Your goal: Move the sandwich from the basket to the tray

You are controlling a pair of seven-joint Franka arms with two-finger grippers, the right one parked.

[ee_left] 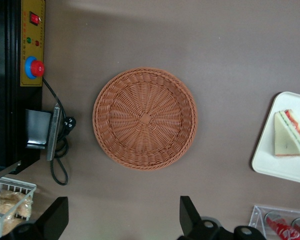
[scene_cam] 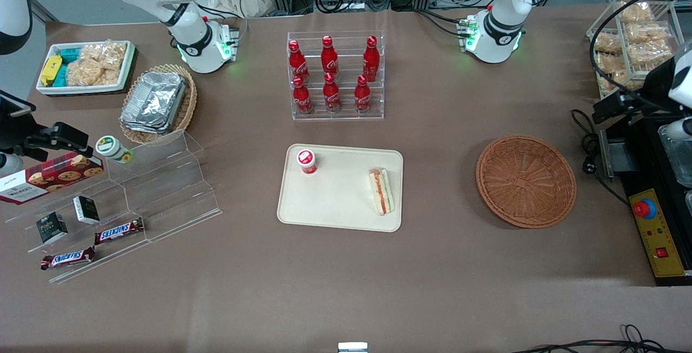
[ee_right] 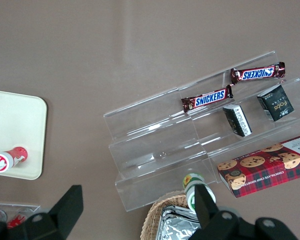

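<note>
Since the sandwich [scene_cam: 381, 191] already lies flat on the tray [scene_cam: 335, 218], near the rim closest to my side, I judge the placing step done and only the retreat left. My end effector [ee_left: 124, 220] hangs high over the bare worktop [ee_left: 230, 45] with its fingers [ee_left: 189, 212] spread wide and nothing between them. Directly below and just ahead of it sits the basket [ee_left: 145, 119], empty. Well off to one side of it is the tray, which also carries a small red-capped bottle [scene_cam: 306, 161]. Next I need only hold clear; no further grasp seems called for.
</note>
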